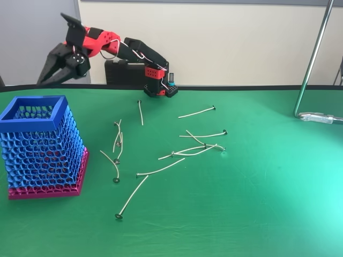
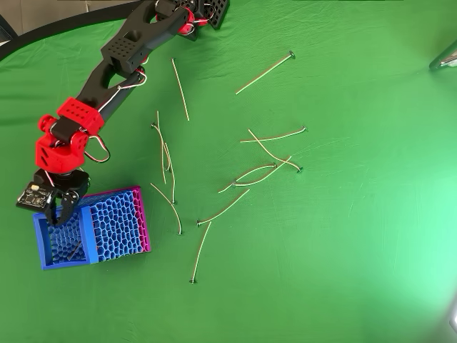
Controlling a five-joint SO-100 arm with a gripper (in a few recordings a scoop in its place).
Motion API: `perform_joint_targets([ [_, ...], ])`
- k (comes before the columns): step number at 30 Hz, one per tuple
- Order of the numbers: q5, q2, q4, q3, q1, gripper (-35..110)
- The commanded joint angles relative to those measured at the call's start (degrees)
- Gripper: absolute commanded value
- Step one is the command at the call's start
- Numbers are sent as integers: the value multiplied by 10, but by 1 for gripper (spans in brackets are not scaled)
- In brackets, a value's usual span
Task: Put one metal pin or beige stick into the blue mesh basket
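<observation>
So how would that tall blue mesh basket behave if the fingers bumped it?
The blue mesh basket is open honeycomb, so probably light and easily shoved. Its wider pink base suggests it resists tipping, though it may slide on the green cloth.

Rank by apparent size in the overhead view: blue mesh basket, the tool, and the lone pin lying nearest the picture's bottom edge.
1. Blue mesh basket, clearly largest.
2. Tool; being raised toward the camera may enlarge it.
3. Lone pin, long but very thin.

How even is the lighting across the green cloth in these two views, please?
In the fixed view a bright patch washes out the green cloth at the right; in the overhead view the same brightening sits at the right, while the blue mesh basket side looks darker.
</observation>
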Motion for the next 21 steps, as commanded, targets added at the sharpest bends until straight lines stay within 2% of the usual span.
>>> perform_joint_targets([
  [1, 15, 61, 6, -25, -7, 1],
  [6, 49, 131, 49, -6, -21, 1],
  [10, 91, 213, 125, 25, -43, 1],
  [21, 287, 428, 299, 174, -135, 1],
])
